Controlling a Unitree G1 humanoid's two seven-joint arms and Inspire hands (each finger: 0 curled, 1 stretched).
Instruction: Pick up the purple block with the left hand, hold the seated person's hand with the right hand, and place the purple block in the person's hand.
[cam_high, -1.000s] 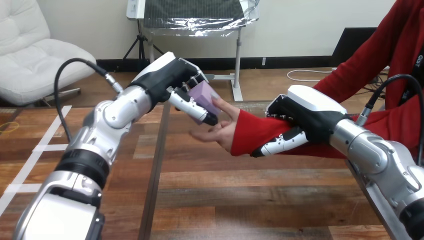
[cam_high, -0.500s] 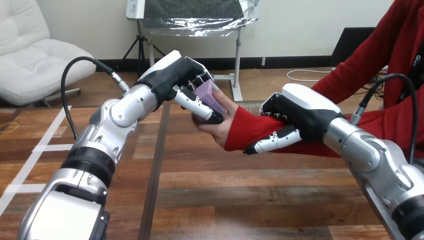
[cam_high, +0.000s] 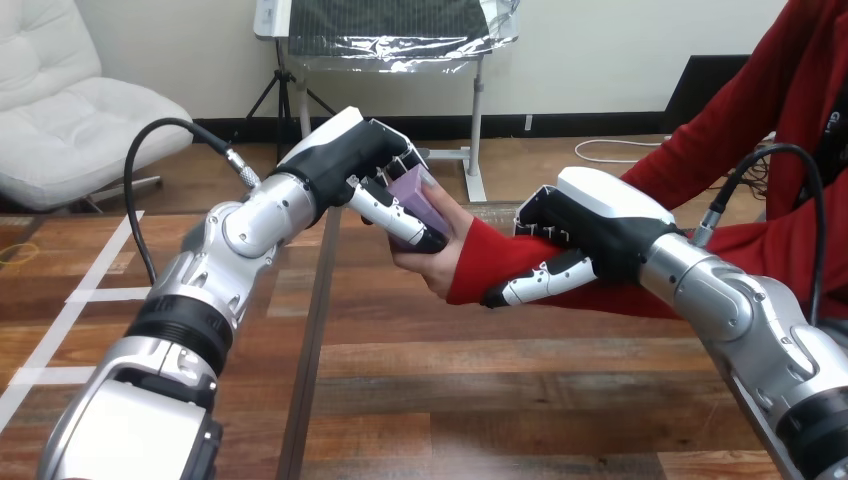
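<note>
**A:** Purple rectangular block (cam_high: 413, 198): state its position.

**B:** Clamped in the left hand (cam_high: 345, 155), fingers and thumb curled round it; held above the brown wooden plank table (cam_high: 420, 380); resting against the person's hand (cam_high: 440, 262), which cups it from beneath; how much of the weight that palm bears cannot be told.

**A:** Right hand (cam_high: 600, 215)?

**B:** Closed round the person's forearm, on the red sleeve (cam_high: 500, 255) just behind the wrist; fingers over the top, thumb underneath; it steadies the receiving palm.

**A:** Step in hand?

**B:** Judged to be the transfer; block at the palm, release not yet made.

**A:** Procedure for a clean release?

**B:** Settle the block fully into the cupped palm before loosening; open the fingers gradually, thumb last, so the block does not tip toward the table; hold the forearm lightly and evenly so the palm does not drop; withdraw the left hand upward and away from the person's fingers, never across them; release the forearm only once the person's fingers have closed over the block.
</note>
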